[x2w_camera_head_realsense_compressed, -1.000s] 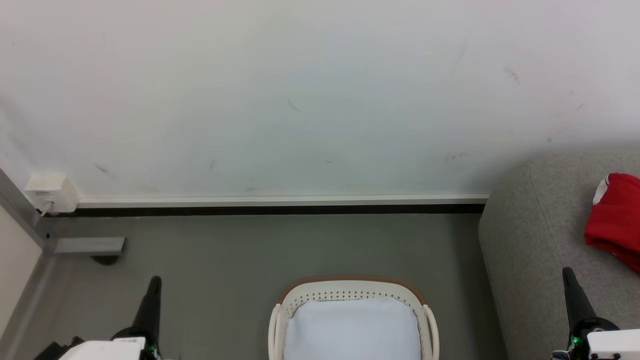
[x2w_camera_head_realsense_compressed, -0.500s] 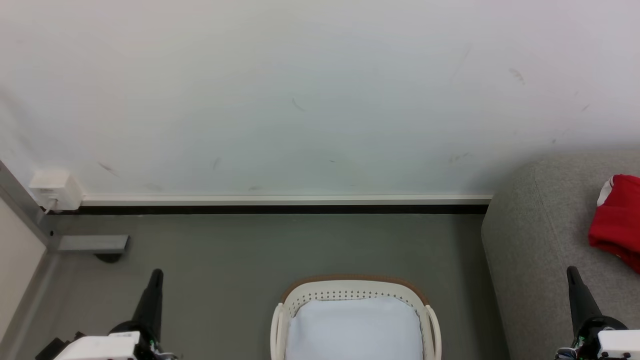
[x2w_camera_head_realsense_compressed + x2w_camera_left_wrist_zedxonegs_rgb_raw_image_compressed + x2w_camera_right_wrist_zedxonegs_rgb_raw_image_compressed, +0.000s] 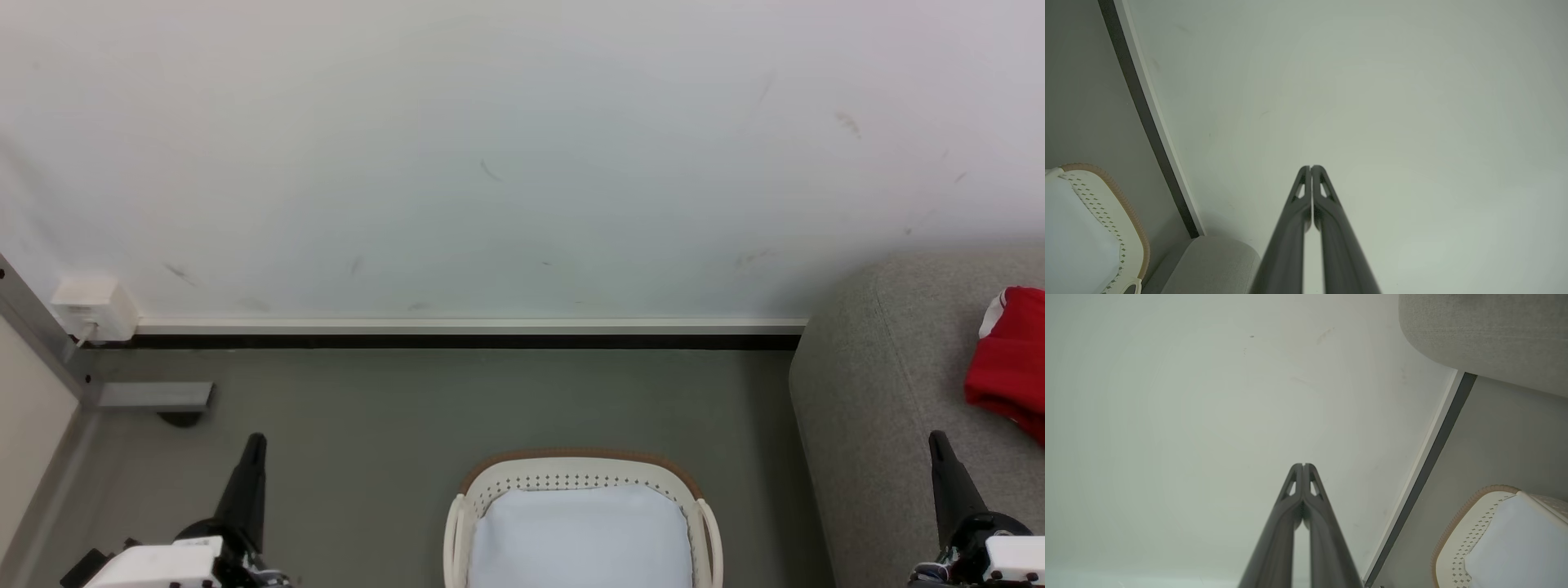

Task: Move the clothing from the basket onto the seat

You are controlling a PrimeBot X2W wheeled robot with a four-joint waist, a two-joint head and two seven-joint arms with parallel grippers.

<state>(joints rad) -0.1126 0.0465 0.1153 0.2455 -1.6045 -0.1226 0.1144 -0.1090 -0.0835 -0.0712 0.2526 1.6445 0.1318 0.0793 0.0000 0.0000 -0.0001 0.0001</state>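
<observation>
The white basket (image 3: 581, 477) with a brown rim stands on the floor at the bottom centre; its white liner shows and no garment is seen inside. Red clothing (image 3: 1008, 359) with a white patch lies on the grey seat (image 3: 882, 376) at the right edge. My left gripper (image 3: 256, 441) is shut at the lower left, over the floor and left of the basket. My right gripper (image 3: 936, 438) is shut at the lower right, over the seat and below the clothing. Both wrist views show the fingers pressed together with nothing between them (image 3: 1310, 167) (image 3: 1303, 465), with the basket (image 3: 1126, 212) (image 3: 1461, 522) and the seat (image 3: 1216, 261) (image 3: 1486, 339) at the sides.
A white wall (image 3: 522, 163) with a skirting board (image 3: 465, 327) runs behind the basket. A white socket box (image 3: 88, 309) and a grey metal bracket (image 3: 147, 397) sit at the far left by a frame. Grey floor (image 3: 490, 400) lies between wall and basket.
The whole head view has drifted slightly right and up, a camera move. Both grippers stay shut and keep their places near the bottom corners.
</observation>
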